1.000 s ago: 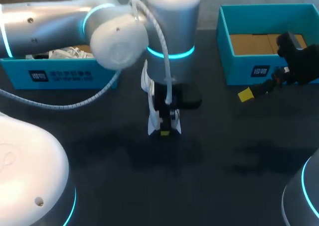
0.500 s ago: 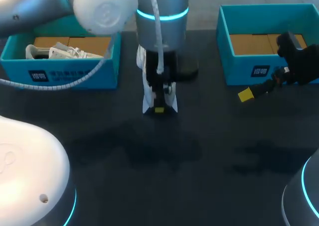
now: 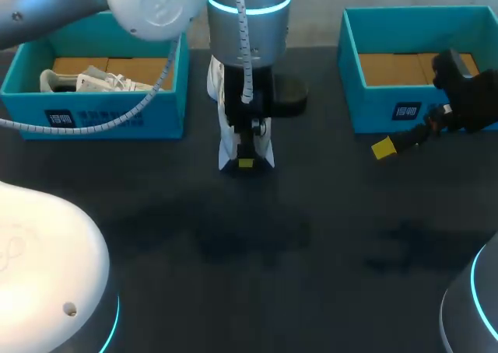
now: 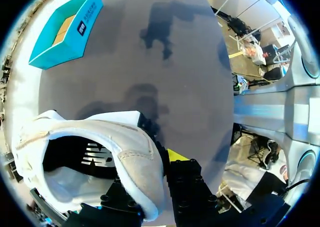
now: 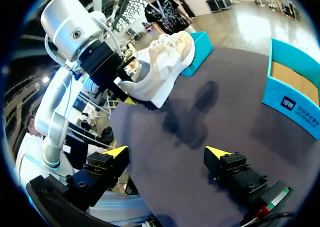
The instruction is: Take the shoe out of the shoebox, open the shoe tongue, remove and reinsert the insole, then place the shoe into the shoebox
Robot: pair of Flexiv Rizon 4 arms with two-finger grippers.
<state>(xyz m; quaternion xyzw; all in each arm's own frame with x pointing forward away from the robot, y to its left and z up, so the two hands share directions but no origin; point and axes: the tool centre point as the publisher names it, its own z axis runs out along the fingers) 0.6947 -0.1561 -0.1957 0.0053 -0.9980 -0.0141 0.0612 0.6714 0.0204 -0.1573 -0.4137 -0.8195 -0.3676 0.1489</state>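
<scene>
Presently the white sneaker (image 3: 227,146) is held aloft over the middle of the dark table (image 3: 334,244), its heel collar pinched by the left gripper (image 4: 155,174), so it should be placed gently in the left shoebox; the right gripper is wide-open and empty.

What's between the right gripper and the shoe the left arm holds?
Nothing. In the right wrist view only bare dark table lies between the open right gripper and the shoe.
</scene>
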